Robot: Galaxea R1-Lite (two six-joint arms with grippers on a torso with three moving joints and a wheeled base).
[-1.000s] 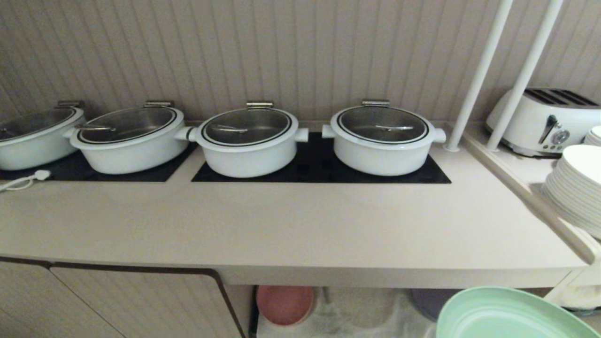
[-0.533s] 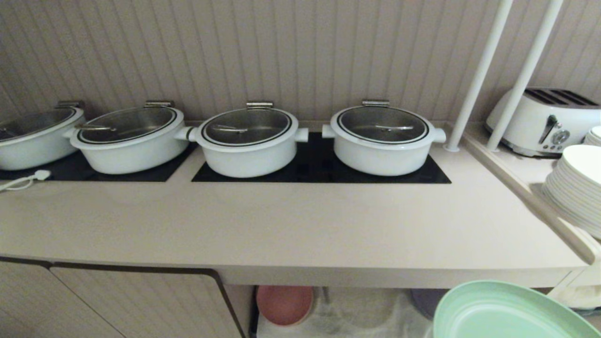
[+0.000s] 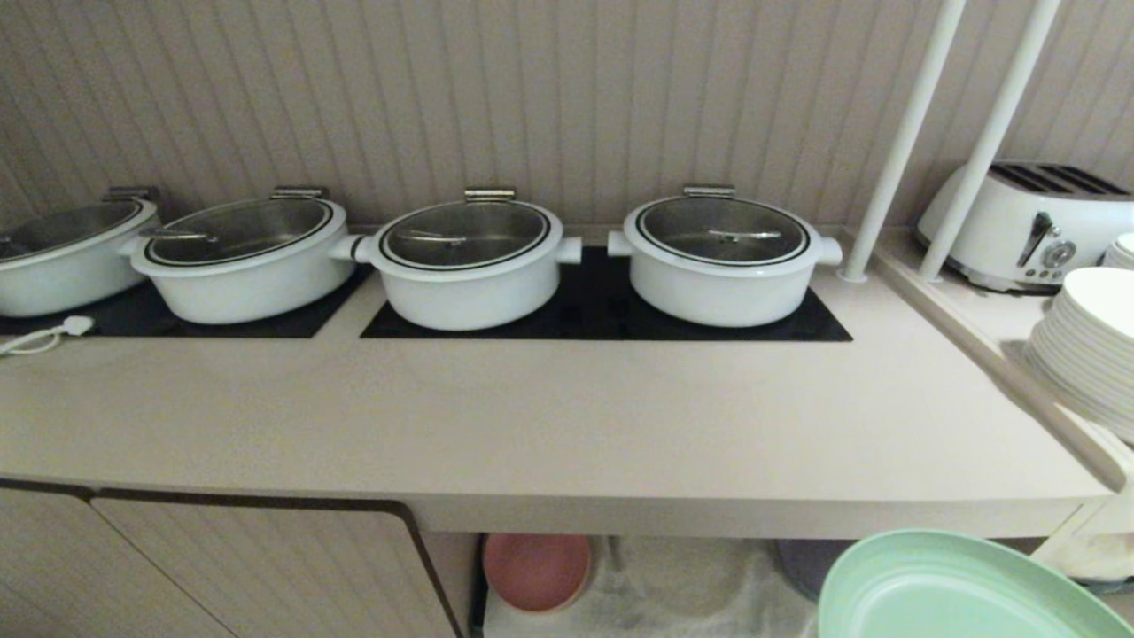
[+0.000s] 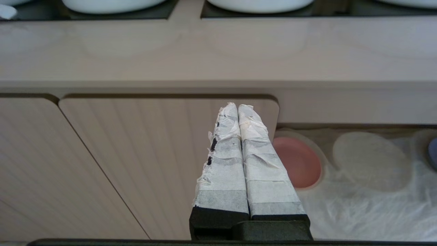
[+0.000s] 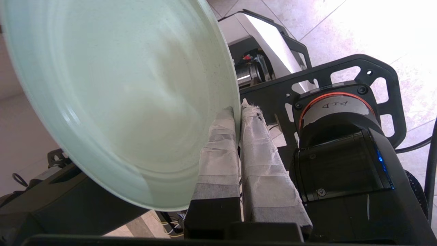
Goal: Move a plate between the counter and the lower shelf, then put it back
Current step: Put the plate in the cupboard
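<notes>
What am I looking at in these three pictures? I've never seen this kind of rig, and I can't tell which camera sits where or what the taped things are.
It is a two-armed robot seen through its own cameras. The head view looks down on the counter, where four white pots stand on black hob panels; a toaster and stacked white plates sit on the side top. Below is the lower shelf, cloth-draped, with a pink plate. The other two cameras sit on the wrists, behind the taped fingers. The left gripper is shut, empty, facing the cupboard door. The right gripper is shut on the rim of the mint-green plate, held below the counter's edge.
</notes>
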